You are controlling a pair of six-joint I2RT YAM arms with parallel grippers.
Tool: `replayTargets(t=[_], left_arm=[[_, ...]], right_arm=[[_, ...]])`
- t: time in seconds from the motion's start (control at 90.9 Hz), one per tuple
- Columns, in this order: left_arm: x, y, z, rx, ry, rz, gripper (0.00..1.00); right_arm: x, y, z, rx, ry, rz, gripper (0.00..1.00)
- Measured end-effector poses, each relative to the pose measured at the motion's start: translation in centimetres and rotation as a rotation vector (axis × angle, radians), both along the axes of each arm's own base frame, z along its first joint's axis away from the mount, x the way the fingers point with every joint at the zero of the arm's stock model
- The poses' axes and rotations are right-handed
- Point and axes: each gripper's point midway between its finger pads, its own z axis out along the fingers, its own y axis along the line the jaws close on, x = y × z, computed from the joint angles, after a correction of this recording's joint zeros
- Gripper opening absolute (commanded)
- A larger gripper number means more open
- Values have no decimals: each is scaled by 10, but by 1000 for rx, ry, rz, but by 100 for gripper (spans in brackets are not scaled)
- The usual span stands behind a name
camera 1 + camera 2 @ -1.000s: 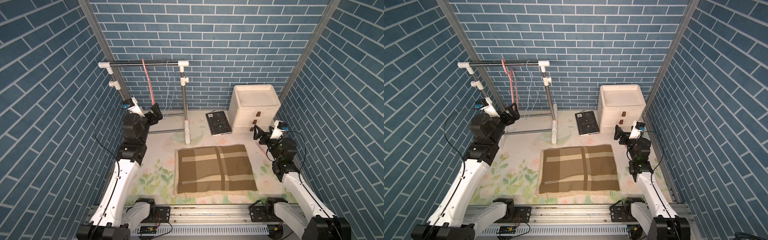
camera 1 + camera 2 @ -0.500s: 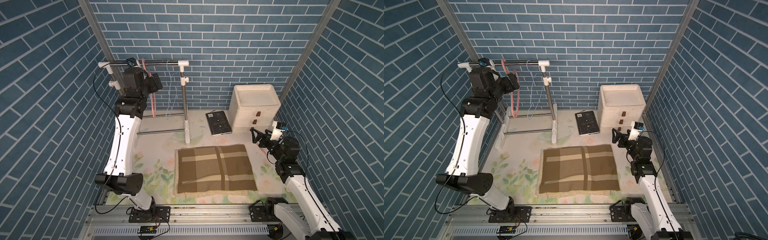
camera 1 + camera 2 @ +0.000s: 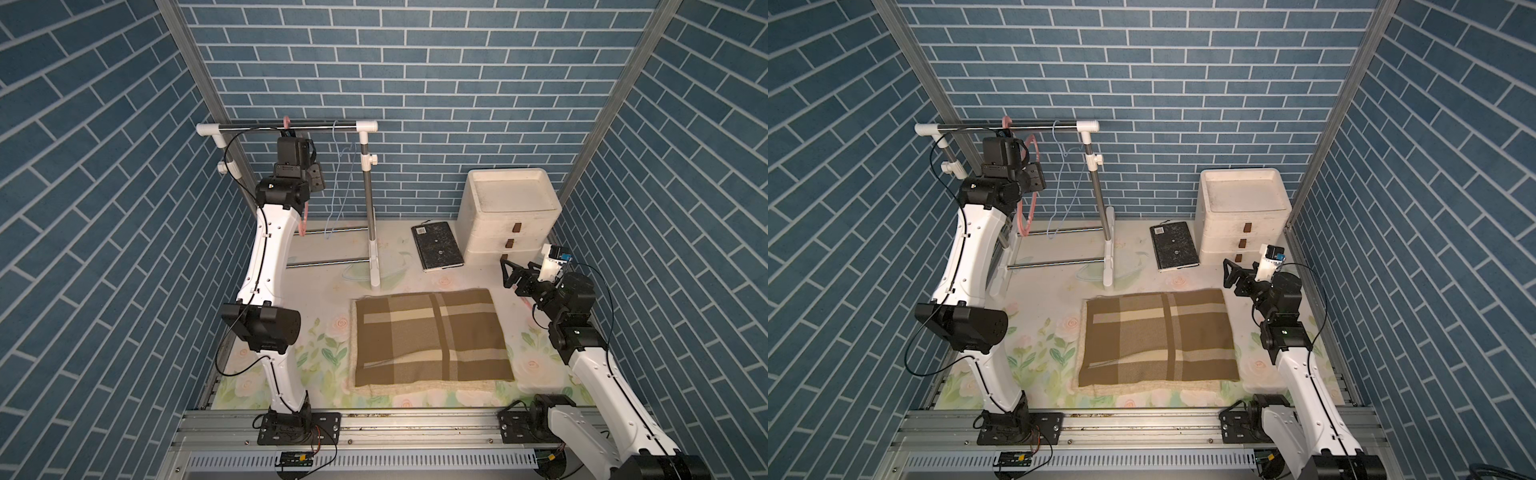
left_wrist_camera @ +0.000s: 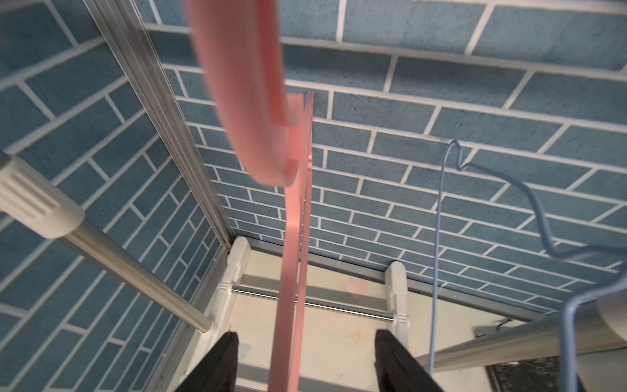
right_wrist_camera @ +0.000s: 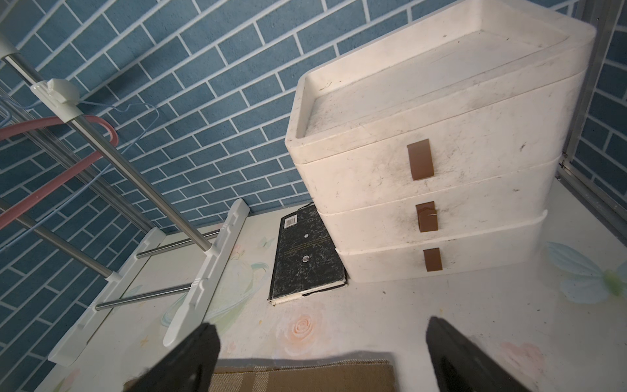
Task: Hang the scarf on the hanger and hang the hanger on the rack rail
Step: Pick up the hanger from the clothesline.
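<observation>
The folded brown plaid woven scarf (image 3: pixel 432 336) lies flat at the centre of the floral-printed table mat (image 3: pixel 324 353), with no gripper touching it. It is well apart from the garment rack, whose chrome top rail (image 3: pixel 324 128) runs between white plastic corner joints at the far left of the workspace. Two hangers hang on this rail: a flat pink plastic hanger (image 4: pixel 293 237) and, beside it, a thin blue wire hanger (image 4: pixel 437 237). The left arm is extended upward to the rail. The left gripper (image 4: pixel 305 334) straddles the pink plastic hanger just below its hook. In the left wrist view, the black fingers (image 4: pixel 220 363) stand moderately apart with the pink strip passing between them. A gap shows on each side, so no clamping contact is visible. The right gripper (image 5: pixel 320 324) is well above the mat, just beyond the scarf's far right corner, with its jaws spread wide and nothing between them. It faces a white three-drawer storage unit (image 3: pixel 511 224) with brown pull tabs, which stands against the back wall. A black hardcover notebook (image 3: pixel 437 245) lies flat on the mat, touching the left side of the unit's base.
</observation>
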Motion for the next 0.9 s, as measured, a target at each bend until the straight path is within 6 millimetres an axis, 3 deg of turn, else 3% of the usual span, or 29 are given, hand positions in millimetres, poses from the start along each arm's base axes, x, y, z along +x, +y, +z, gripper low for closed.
replayTargets(t=[0.275,0.495,0.715,0.902], left_arm=[[-1,6,-4,40,20,14,14],[1,1,-5,38,21,-22,1],[-11,0,1,53,13,-43,0],[-48,7,20,77,-42,-31,0]], right_arm=[[2,0,-12,5,34,-2,100],[2,0,-13,5,36,-2,99],[2,0,-16,5,40,-2,100],[1,0,-20,4,46,-2,99]])
